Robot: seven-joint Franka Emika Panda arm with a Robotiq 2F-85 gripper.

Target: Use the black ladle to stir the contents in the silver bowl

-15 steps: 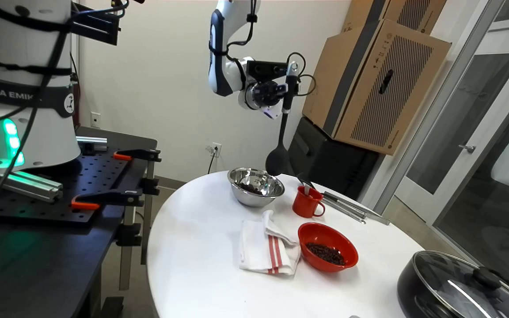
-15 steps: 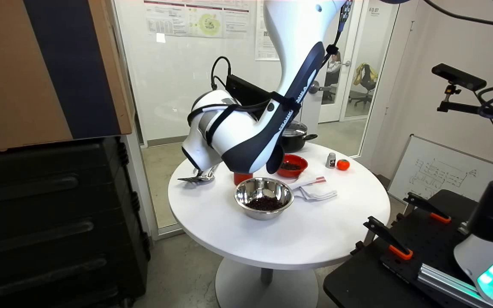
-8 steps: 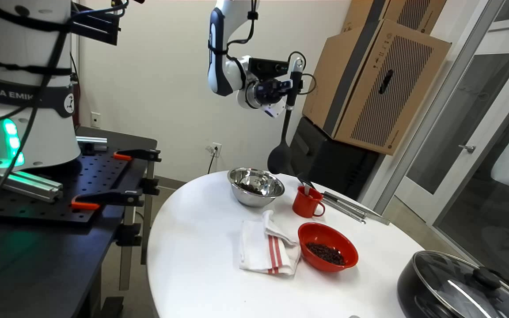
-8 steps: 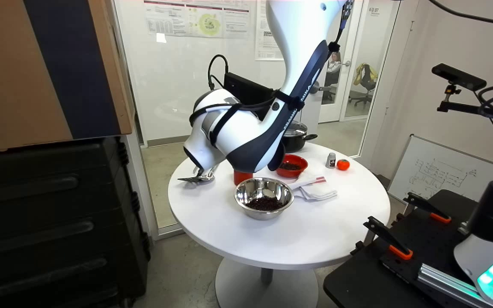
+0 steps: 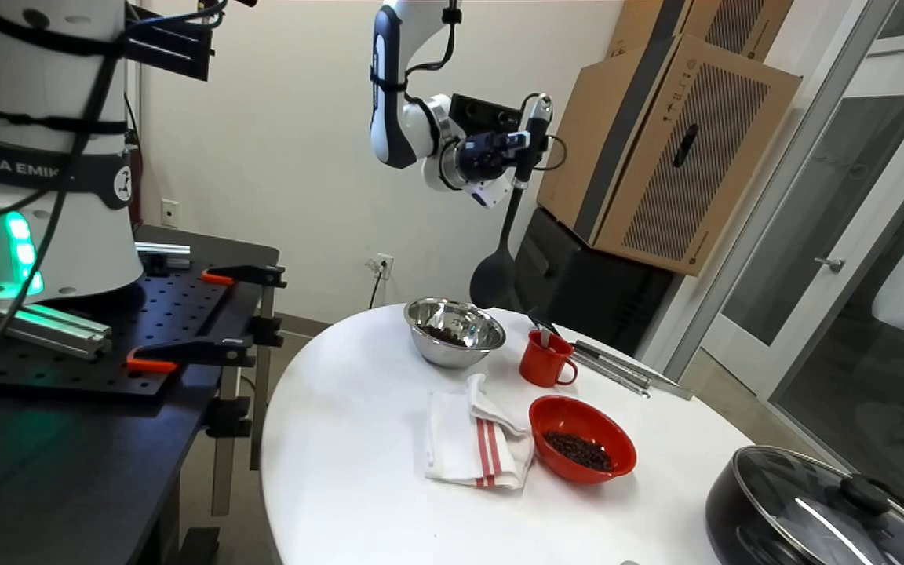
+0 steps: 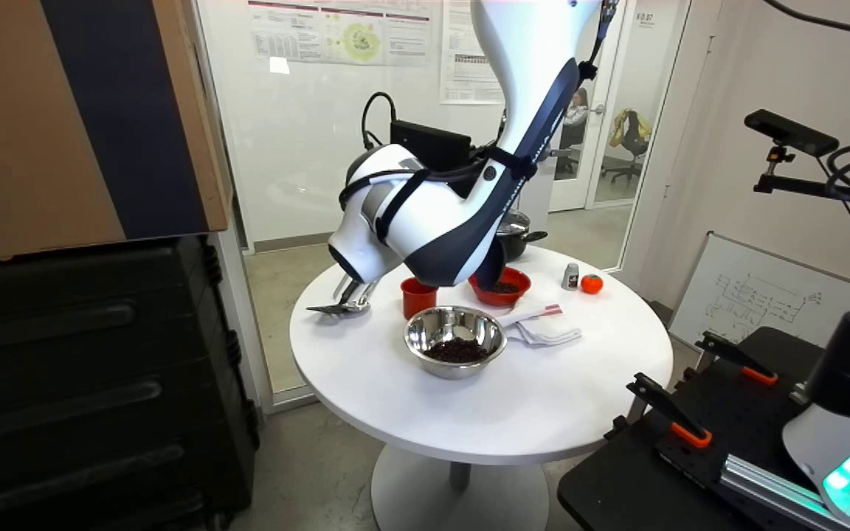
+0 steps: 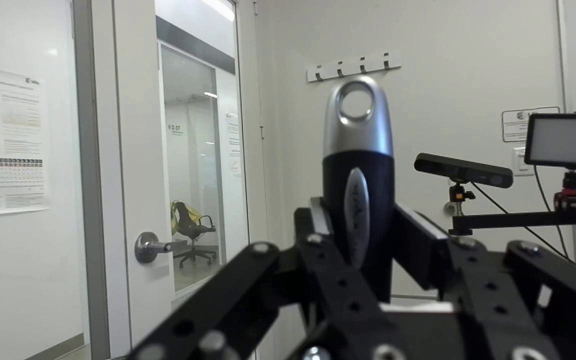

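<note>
Wrist view: gripper (image 7: 361,220) is holding the black ladle (image 7: 358,195) by its upper part.
Scoop (image 5: 493,278): is hanging below the gripper.
Silver bowl (image 5: 446,353): is standing lower than the gripper, well apart.

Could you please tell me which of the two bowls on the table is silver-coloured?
The round, shiny silver metal bowl; its reflective wall sets it apart from the round red bowl, which stands nearer the lidded black pan.
</note>
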